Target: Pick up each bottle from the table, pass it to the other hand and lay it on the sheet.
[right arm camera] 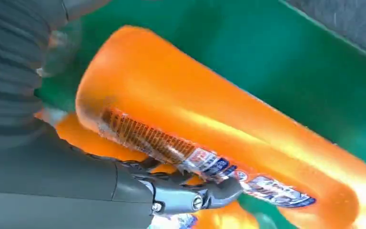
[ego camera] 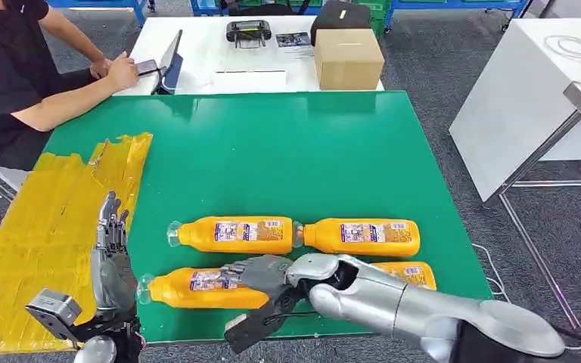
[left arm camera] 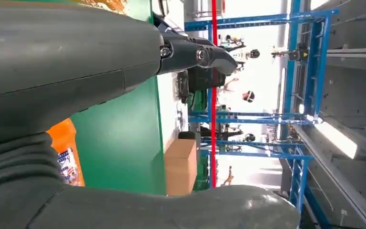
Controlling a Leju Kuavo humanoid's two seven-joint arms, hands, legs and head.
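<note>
Pick-up step: right hand (ego camera: 261,281) is open over the bottle (ego camera: 197,289) at the bench's near edge; left hand (ego camera: 110,249), fingers spread and empty, waits beside the sheet (ego camera: 38,227); lifting must wait for a grip

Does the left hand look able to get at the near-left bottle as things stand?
Probably not cleanly: the right hand already lies over the near-left bottle, leaving only its neck end bare beside the left hand.

Four orange bottles (ego camera: 231,235) lying flat on green table (ego camera: 272,151), crinkled yellow sheet (ego camera: 45,227) at left
</note>
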